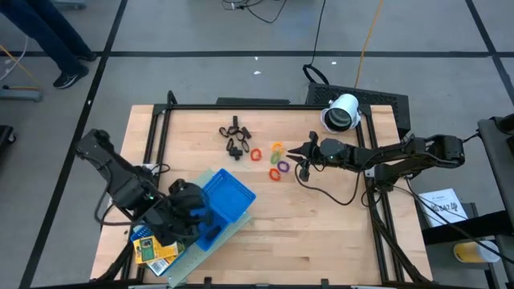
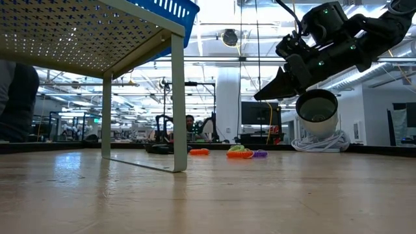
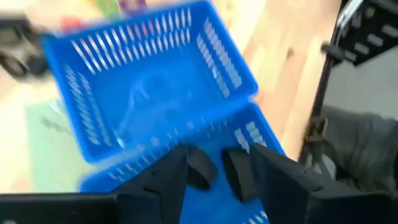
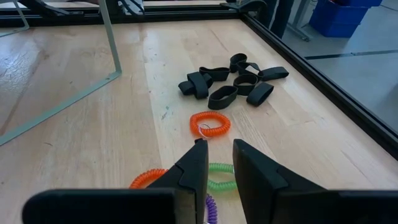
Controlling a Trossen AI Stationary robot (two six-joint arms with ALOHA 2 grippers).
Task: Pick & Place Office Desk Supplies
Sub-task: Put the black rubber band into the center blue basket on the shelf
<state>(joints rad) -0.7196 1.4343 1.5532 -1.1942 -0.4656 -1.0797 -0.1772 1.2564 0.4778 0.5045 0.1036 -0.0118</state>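
Note:
The blue tray (image 1: 231,197) lies tilted over a pale perforated shelf (image 1: 197,249) at the table's near left, and my left gripper (image 1: 191,215) is opening over it. Two yellow printed packs (image 1: 152,247) lie on the shelf. Black clip-like loops (image 1: 234,138) (image 4: 233,81) and the coloured rings (image 1: 275,160) lie on the wood at mid-table. An orange ring (image 4: 209,124) and a green ring (image 4: 221,174) show ahead of my right gripper (image 4: 217,158). It hovers above the rings (image 2: 246,153), its fingers a narrow gap apart and holding nothing. My left gripper has its two fingers (image 3: 200,168) apart over the inside of the blue tray (image 3: 214,140), coming from above and slanting down. In the low view the tray's corner (image 2: 175,10) stands above the shelf top.
A white cylindrical device (image 1: 342,112) with a coiled cable stands at the far right corner. The shelf's thin metal leg (image 2: 178,97) stands on the table. Black frame rails (image 1: 369,209) run along the table's edges. A person's legs (image 1: 56,40) show beyond the far left.

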